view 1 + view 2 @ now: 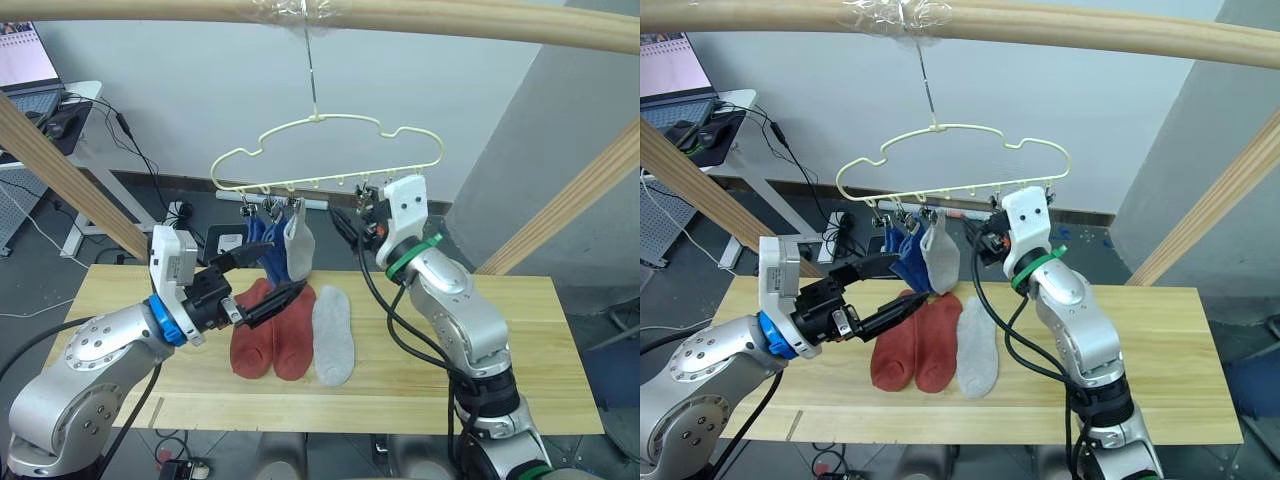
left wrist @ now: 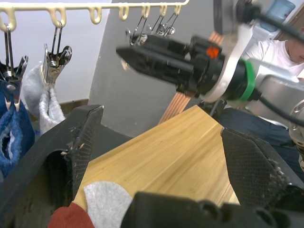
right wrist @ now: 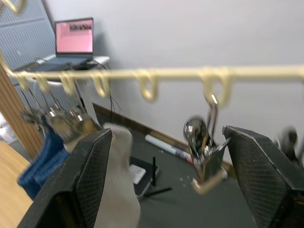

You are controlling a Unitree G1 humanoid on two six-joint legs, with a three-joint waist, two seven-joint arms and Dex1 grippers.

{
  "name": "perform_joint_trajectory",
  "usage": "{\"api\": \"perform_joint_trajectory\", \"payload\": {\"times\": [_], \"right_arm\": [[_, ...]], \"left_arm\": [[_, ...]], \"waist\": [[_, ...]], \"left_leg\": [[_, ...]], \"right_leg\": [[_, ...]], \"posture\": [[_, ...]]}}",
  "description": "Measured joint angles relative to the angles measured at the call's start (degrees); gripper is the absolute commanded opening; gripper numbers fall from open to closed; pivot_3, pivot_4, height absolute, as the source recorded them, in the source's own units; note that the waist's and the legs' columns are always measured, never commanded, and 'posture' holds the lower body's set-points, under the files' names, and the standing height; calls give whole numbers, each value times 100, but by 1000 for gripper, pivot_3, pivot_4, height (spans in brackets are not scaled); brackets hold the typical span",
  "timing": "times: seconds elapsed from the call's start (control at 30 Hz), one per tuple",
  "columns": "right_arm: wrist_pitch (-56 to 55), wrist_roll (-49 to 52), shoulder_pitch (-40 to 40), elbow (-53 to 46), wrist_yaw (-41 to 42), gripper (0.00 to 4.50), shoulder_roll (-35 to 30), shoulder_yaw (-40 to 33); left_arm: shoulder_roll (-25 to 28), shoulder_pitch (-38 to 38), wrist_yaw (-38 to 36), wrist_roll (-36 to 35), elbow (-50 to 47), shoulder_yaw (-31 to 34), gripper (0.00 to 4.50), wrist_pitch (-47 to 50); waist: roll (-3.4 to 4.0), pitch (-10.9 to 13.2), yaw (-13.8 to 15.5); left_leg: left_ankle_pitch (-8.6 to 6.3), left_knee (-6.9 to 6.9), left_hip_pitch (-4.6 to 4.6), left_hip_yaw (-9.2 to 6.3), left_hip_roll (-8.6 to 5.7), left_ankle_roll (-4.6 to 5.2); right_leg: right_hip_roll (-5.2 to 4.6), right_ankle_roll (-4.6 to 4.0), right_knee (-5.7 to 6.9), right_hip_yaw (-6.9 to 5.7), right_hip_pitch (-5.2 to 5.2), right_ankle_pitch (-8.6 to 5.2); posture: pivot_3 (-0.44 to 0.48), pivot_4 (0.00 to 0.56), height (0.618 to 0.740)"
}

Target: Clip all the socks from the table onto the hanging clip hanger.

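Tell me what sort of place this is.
Probably a robotics lab or office workroom, not a home laundry: a laptop sits on a side desk, cables trail to the floor, and the clip hanger hangs from a makeshift wooden pole frame.

A lab: laptop (image 1: 25, 62) on a cable-strewn desk (image 1: 85, 110), grey walls.

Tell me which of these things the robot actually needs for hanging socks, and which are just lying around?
Needed:
- two rust-red socks and grey sock on the table
- clip hanger, with blue socks and a grey sock clipped on
- left end effector, right end effector

Lying around:
- laptop
- side desk
- cables
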Motion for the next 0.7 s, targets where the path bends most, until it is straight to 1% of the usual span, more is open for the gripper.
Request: {"api": "perform_joint_trajectory", "payload": {"times": [0.2, 0.4, 0.7], "right_arm": [[0, 0, -38, 283, -1, 3871, 197, 48], [-23, -14, -24, 379, 2, 3871, 13, -35], [3, -7, 12, 263, -21, 3871, 7, -120]], "left_arm": [[-33, -61, 49, -6, -1, -2, 4500, 16], [-44, 14, 102, -12, -12, -2, 4500, 22], [-67, 0, 98, 11, -12, -108, 4500, 1]], "waist": [[0, 0, 2], [0, 0, 3], [1, 1, 0]], "left_leg": [[0, 0, 0, 0, 0, 0], [0, 0, -1, 0, -1, 0], [0, 0, 0, 0, 0, 0]], "right_leg": [[0, 0, 0, 0, 0, 0], [0, 0, -1, 0, 0, 0], [0, 0, 0, 0, 0, 0]], "posture": [[181, 262, 740], [178, 265, 740], [170, 265, 740]]}}
